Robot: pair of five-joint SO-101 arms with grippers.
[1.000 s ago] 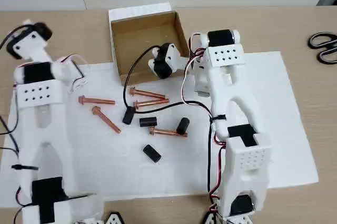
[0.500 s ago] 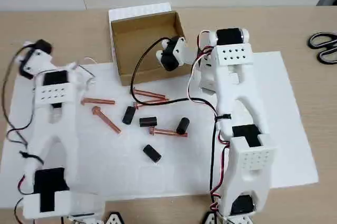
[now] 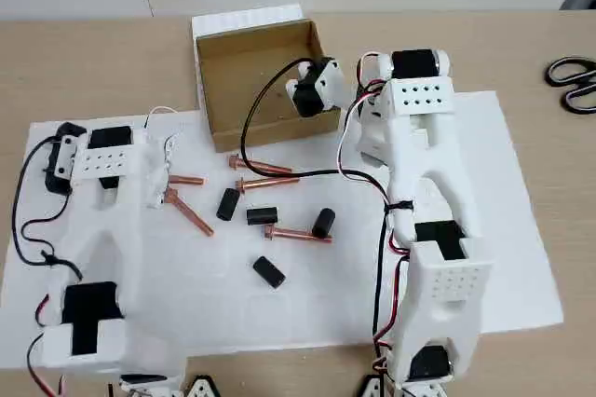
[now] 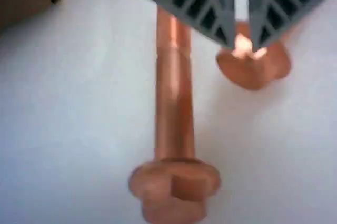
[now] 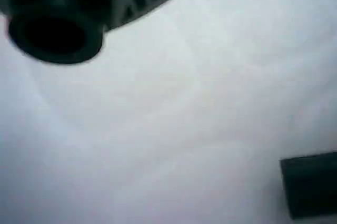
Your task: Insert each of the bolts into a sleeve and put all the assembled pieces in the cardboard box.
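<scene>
- We see the bench [image 3: 93, 52] carrying a white sheet [image 3: 503, 183].
- The cardboard box [image 3: 279, 130] stands open at upper centre.
- Our left end effector [image 4: 241, 40], left of centre, is closed to a narrow slit, its tips over one bolt head [image 4: 253, 65].
- Our right end effector [image 5: 105, 11] grips a black sleeve [image 5: 52, 37].
- Five bolts [image 3: 265, 166] and four loose sleeves [image 3: 262, 216] lie mid-sheet.

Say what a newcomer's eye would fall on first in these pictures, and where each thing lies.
The copper bolts scattered with black sleeves on the white sheet mid-table catch the eye first. The white left arm and right arm flank them, and the open cardboard box sits at the sheet's far edge.
</scene>
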